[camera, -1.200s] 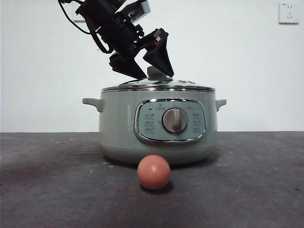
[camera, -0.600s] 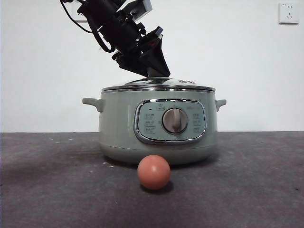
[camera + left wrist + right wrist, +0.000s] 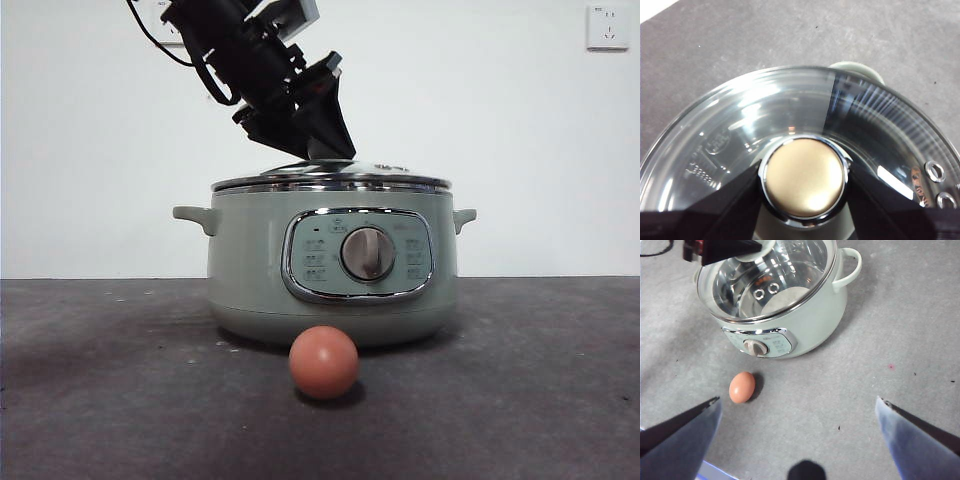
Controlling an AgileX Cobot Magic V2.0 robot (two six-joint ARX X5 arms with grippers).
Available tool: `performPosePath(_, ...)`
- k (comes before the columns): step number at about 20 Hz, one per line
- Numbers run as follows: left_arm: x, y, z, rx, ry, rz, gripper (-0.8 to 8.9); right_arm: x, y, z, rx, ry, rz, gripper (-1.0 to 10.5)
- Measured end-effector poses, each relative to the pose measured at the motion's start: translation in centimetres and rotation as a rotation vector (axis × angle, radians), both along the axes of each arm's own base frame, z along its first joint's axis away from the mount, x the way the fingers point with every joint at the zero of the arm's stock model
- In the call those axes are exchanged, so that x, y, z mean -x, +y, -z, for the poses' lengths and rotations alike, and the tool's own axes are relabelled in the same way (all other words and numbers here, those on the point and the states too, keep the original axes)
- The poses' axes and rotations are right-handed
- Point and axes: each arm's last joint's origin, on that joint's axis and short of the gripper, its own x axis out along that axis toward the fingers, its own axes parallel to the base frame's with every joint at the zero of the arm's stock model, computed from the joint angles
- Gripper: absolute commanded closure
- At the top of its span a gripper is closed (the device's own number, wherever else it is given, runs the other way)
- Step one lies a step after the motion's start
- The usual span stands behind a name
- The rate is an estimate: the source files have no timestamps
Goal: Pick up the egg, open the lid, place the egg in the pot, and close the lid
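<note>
While the left gripper (image 3: 322, 150) sits right on top of the pot, its two black fingers (image 3: 725, 200) are clamped on either side of the sage-green knob with the chrome-ringed, matte gold top (image 3: 804, 177), touching it from both sides, so it's clenched on the knob of the round, shallow-domed glass lid with the chrome rim (image 3: 330, 178). From the front, that lid looks a touch raised on the left side, though its rim is down at the mouth of the wide, pale sage-green electric pot (image 3: 250, 270). Its chrome-framed control panel with the silver dial (image 3: 368, 253) faces the front camera.

Moving outward, the small, smooth reddish-brown egg (image 3: 324, 362) lies on the dark grey bench (image 3: 520, 400) just in front of the pot, below the dial, not touching it and well apart from either set of fingers.

The right gripper (image 3: 795, 440) hangs high above the bench, its fingers spread wide and grasping nothing, with the egg (image 3: 742, 387) and the pot (image 3: 815, 315) both far under it. A white wall socket (image 3: 608, 27) sits up in the corner behind.
</note>
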Motion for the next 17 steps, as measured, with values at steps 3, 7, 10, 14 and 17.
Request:
performPosePath(3,1.1,0.7,-2.3,0.024,-0.043,-0.011,8.22,0.0,0.0,0.0,0.0,0.0,0.0,3.8)
performPosePath(7,3.4,2.6,-6.8,0.078,-0.136,-0.033,8.22,-0.3,0.0,0.1,0.0,0.012,0.0,3.8)
performPosePath(10,5.9,5.3,-9.8,0.083,-0.149,-0.072,8.21,-1.2,0.1,0.5,-0.007,0.049,-0.011,3.8)
performPosePath(14,10.0,9.7,-13.6,0.078,-0.189,-0.177,8.21,-2.9,1.3,1.3,-0.027,0.113,-0.086,3.8)
performPosePath(17,12.8,11.8,-15.2,0.077,-0.198,-0.217,8.2,-4.2,3.3,1.7,-0.04,0.127,-0.169,3.9)
